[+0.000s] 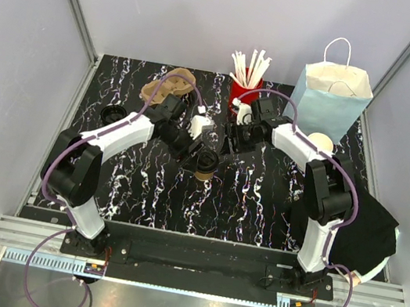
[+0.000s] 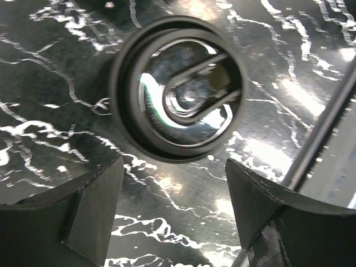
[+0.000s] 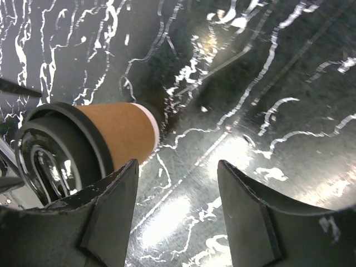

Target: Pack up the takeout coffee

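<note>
Subject: cup (image 1: 203,171), at mid-counter (image 1: 260,203), apparently upright, between the two arms.

Left claw (image 1: 195,154): beside the cup, just to its left in the top view. From the left wrist, the claw (image 2: 173,189) is spread wide, with nothing between its fingers (image 2: 83,217). The cup's lid (image 2: 178,94) shows beyond the fingertips, outside the gap. No contact is visible.

Right claw (image 1: 228,143): near the cup, on its far right side in the top view. From the right wrist, the claw (image 3: 178,189) is also spread, with only bare counter in the gap. The cup (image 3: 119,130) sits to the left of the left finger, partly hidden behind it. Whether they touch cannot be told.

Materials and shapes:
- Cup: tapered wall of matte tan-brown paper, plain, with a pale rim at the narrow base.
- Lid (image 3: 50,150): round, glossy black plastic, with a raised outer ring and a curved embossed ridge in the centre.
- Counter: black, polished and reflective, with white marble veining.
- Fingers: dull black, blocky, with scuffed edges.

Also present at the far edge: a pale blue paper bag (image 1: 334,97) with white cord handles, standing open to the right of the cup, and well apart from it.
</note>
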Robot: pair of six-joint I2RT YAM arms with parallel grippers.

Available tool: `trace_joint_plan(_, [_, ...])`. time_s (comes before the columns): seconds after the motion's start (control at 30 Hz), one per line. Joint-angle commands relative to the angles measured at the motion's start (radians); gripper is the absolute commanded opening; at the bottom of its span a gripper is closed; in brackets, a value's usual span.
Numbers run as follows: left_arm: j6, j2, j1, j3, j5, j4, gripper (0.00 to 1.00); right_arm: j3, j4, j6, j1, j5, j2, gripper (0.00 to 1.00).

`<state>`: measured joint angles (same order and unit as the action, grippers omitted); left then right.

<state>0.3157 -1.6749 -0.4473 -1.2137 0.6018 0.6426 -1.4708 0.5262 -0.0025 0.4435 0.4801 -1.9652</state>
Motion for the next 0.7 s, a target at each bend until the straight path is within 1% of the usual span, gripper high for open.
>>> trace_joint_plan(0.0, [-0.010, 0.030, -0.005, 0.005, -0.112, -0.073, 0.77, 0.015, -0.043, -0.007, 0.035, 0.002, 0.017, 0.64])
trace_joint_plan(0.37, [-0.046, 0.011, -0.007, -0.027, -0.207, -0.115, 0.77, 0.059, -0.035, -0.022, 0.052, -0.006, 0.068, 0.64])
trace_joint_plan(0.53, [-0.053, 0.014, -0.005, -0.035, -0.226, -0.138, 0.77, 0.078, -0.037, -0.033, 0.057, -0.014, 0.075, 0.64])
trace_joint_plan(0.67, [-0.053, 0.006, -0.007, -0.044, -0.278, -0.155, 0.77, 0.081, -0.038, -0.040, 0.067, -0.012, 0.077, 0.64])
